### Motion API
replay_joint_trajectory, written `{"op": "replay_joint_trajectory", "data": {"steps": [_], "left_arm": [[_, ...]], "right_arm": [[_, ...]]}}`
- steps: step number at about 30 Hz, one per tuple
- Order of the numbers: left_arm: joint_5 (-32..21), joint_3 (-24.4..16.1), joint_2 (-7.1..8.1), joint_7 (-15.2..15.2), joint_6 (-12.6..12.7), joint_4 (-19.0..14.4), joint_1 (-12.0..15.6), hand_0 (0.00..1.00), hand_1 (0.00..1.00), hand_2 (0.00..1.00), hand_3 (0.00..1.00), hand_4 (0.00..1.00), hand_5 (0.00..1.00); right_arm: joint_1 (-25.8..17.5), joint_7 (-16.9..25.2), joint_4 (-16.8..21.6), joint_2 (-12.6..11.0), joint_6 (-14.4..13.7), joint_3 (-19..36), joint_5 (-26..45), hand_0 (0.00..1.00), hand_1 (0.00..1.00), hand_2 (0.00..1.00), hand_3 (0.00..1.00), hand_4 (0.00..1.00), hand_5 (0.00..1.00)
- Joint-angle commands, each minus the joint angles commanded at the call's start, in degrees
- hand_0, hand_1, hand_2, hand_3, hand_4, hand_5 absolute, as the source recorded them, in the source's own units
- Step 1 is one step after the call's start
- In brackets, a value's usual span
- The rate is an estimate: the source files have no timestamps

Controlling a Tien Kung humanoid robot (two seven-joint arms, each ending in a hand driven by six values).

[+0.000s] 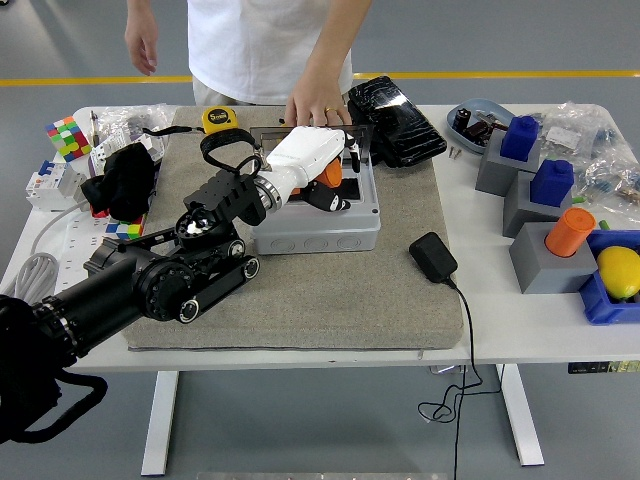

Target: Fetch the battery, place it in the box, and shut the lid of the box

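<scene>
your left hand (318,165) reaches in from 8 o'clock and sits over the open box (318,222), fingers opened around the orange battery (331,173). the battery is just above the box's inside, near its far half; whether it touches the floor of the box you cannot tell. the lid (312,131) lies back at the box's 12 o'clock edge, and a person's hand (315,103) rests on it there. the person's other hand (141,43) hangs clear of the surface (480,325) at 11 o'clock.

your right arm does not show.

the box stands on a grey mat (340,290). room around it: from the box toward 6 o'clock the mat is bare up to its near edge, except where your forearm crosses at 8 o'clock. at 3 o'clock the mat is open between the box and a black adapter (433,257), which lies on the mat's right edge with its cable running off the surface's near edge. at 1 o'clock a black case (396,120) sits just beside the lid's corner, tight there. at 11 o'clock a yellow tape (220,120) lies near the lid's left end.

off the mat, the left side is crowded: a black cloth (122,180), a cube (67,137) and a power strip (75,260). the right side holds grey blocks (545,262) with blue and orange caps, well apart from the box.
</scene>
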Motion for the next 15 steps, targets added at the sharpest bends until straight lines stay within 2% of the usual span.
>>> {"op": "replay_joint_trajectory", "data": {"steps": [5, 6, 15], "left_arm": [[0.0, -0.4, 0.00, -0.2, 0.0, 0.0, 0.1, 0.366, 0.581, 0.578, 0.698, 0.998, 0.206], [0.1, -0.5, 0.00, -0.3, 0.0, -0.1, 0.2, 0.549, 0.694, 0.695, 0.742, 0.998, 0.214], [-0.8, -2.2, 0.00, -0.6, -0.3, -2.3, 1.2, 0.567, 0.704, 0.710, 0.748, 0.998, 0.226]], "right_arm": [[0.0, 0.0, 0.1, 0.0, 0.0, 0.1, -0.1, 0.546, 0.600, 0.591, 0.544, 0.922, 0.486], [0.0, 0.0, 0.1, 0.0, 0.0, 0.1, -0.1, 0.546, 0.600, 0.591, 0.543, 0.922, 0.487], [-0.2, 0.0, 0.0, 0.0, 0.0, 0.2, -0.2, 0.546, 0.600, 0.591, 0.543, 0.922, 0.486]]}}
